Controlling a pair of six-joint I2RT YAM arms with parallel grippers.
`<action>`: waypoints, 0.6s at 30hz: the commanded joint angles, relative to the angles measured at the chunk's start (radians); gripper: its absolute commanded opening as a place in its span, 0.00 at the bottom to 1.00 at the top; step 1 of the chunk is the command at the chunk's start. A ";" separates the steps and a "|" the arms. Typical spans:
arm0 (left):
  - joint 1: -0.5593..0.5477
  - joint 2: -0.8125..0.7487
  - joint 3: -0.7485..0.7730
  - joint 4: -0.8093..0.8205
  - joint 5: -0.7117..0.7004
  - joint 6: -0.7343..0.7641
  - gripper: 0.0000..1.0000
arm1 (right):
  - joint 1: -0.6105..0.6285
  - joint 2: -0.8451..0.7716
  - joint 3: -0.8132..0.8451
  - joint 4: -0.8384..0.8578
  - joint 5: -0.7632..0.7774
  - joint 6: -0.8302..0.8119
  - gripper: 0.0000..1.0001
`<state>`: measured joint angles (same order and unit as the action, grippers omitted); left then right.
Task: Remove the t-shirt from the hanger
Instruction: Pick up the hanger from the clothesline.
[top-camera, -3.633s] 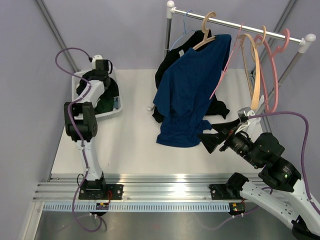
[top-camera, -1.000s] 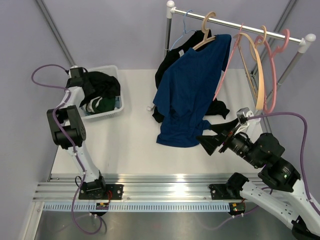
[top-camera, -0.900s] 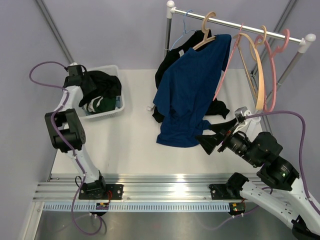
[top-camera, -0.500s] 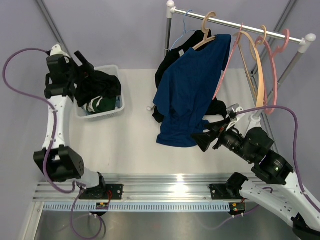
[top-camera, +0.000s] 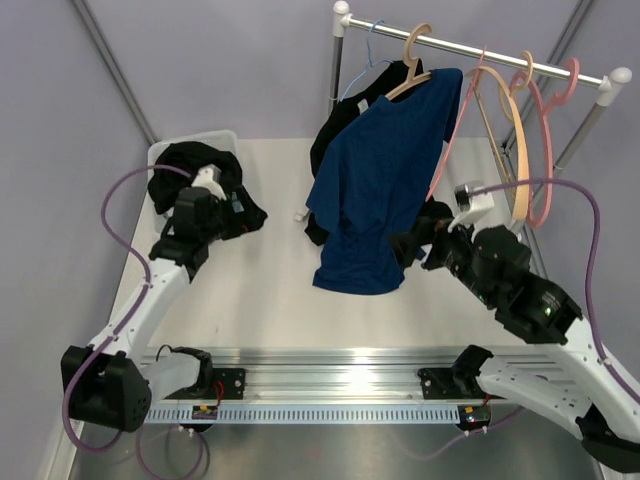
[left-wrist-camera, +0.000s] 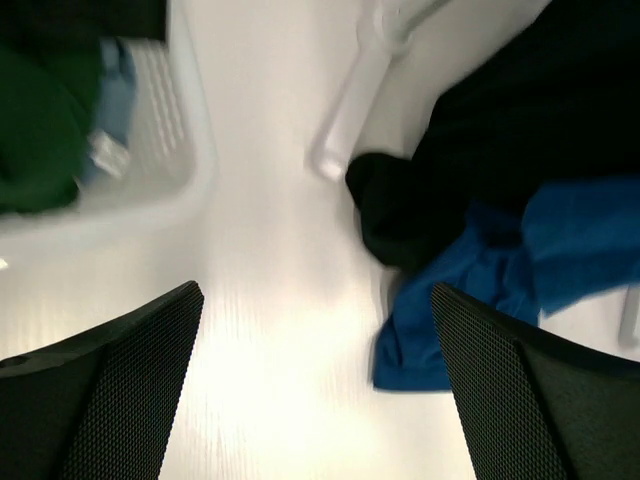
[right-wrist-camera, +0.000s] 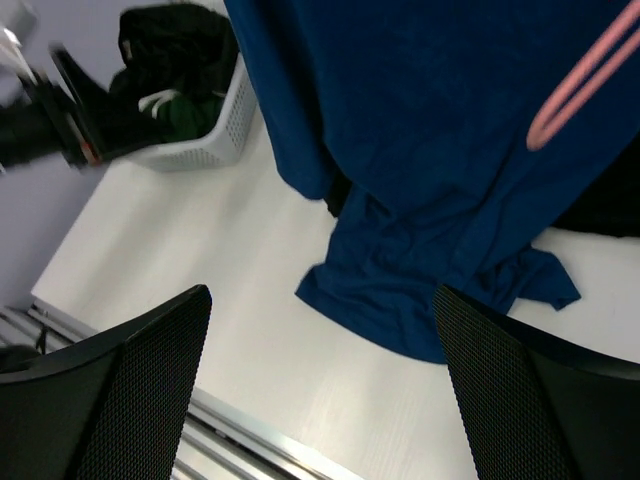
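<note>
The blue t-shirt (top-camera: 380, 170) hangs from a wooden hanger (top-camera: 415, 58) on the rack, its hem bunched on the table. A black garment (top-camera: 343, 120) hangs behind it. My right gripper (top-camera: 412, 240) is open just right of the hem, touching nothing; the right wrist view shows the shirt (right-wrist-camera: 430, 150) ahead of the open gripper (right-wrist-camera: 320, 390). My left gripper (top-camera: 245, 212) sits by the basket, pointing at the shirt. In the left wrist view it (left-wrist-camera: 318, 400) is open and empty over bare table, with the blue hem (left-wrist-camera: 470, 290) ahead to the right.
A white basket (top-camera: 190, 142) of dark clothes stands at the back left. Several empty pink and wooden hangers (top-camera: 530, 140) hang on the rack's right end (top-camera: 560, 70). The rack's white foot (left-wrist-camera: 365, 90) stands between basket and shirt.
My left arm has swung from the back-left wall, past the basket, up and out over the table, and its jaws have opened. My right arm has moved slightly toward the back.
</note>
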<state>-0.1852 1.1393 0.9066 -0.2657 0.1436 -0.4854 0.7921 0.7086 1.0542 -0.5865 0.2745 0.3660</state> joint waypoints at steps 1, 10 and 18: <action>-0.117 -0.113 -0.089 0.206 -0.106 -0.030 0.99 | 0.009 0.200 0.293 -0.047 0.083 0.027 1.00; -0.376 -0.272 -0.274 0.282 -0.081 -0.090 0.99 | 0.007 0.560 0.746 -0.076 0.299 0.010 1.00; -0.600 -0.453 -0.486 0.404 -0.171 -0.119 0.99 | 0.006 0.810 0.929 -0.012 0.612 0.011 0.99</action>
<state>-0.7490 0.7227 0.4660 0.0208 0.0330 -0.5789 0.7937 1.4578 1.9148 -0.6312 0.7017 0.3771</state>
